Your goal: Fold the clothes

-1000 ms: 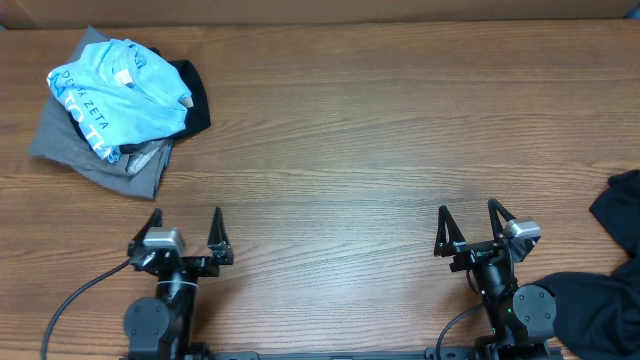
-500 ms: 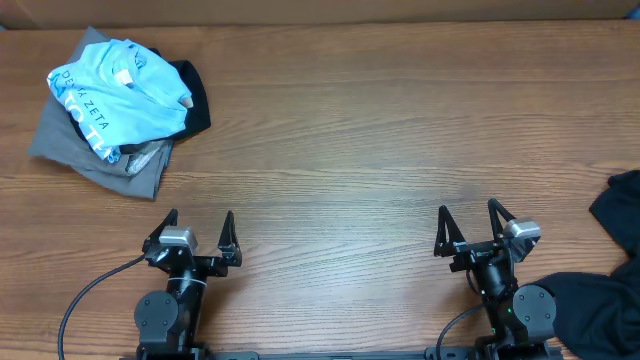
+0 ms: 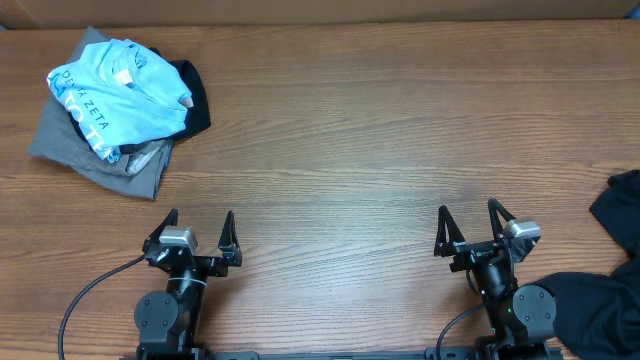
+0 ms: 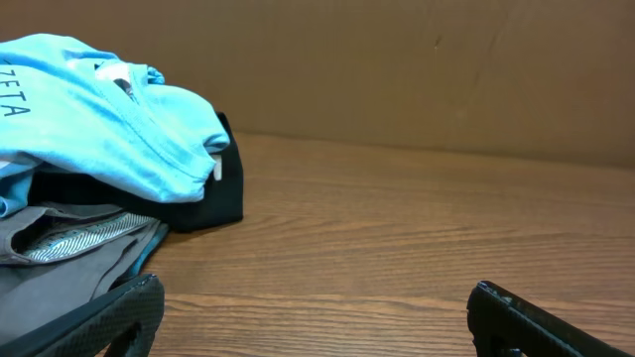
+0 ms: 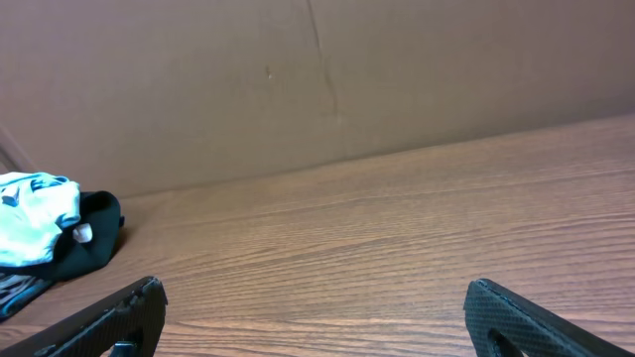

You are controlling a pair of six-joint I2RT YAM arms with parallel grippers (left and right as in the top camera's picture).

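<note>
The clothes lie in a crumpled pile at the table's far left: a light blue T-shirt (image 3: 118,88) with printed lettering sits on top of a grey one (image 3: 75,150) and a black one (image 3: 195,100). The left wrist view shows the blue shirt (image 4: 109,109) over the black (image 4: 203,203) and grey (image 4: 60,258) ones, just ahead and left. My left gripper (image 3: 200,222) stands open near the front edge, empty, a short way below the pile. My right gripper (image 3: 468,215) is open and empty at the front right. The pile (image 5: 45,233) shows small at the far left in the right wrist view.
More black cloth (image 3: 620,215) lies at the right edge, beside the right arm's base. A brown cardboard wall (image 5: 317,79) runs along the back of the wooden table (image 3: 380,130).
The left gripper shifted slightly right between one second and half a second ago, then stayed still. The right arm and the clothes have not moved.
</note>
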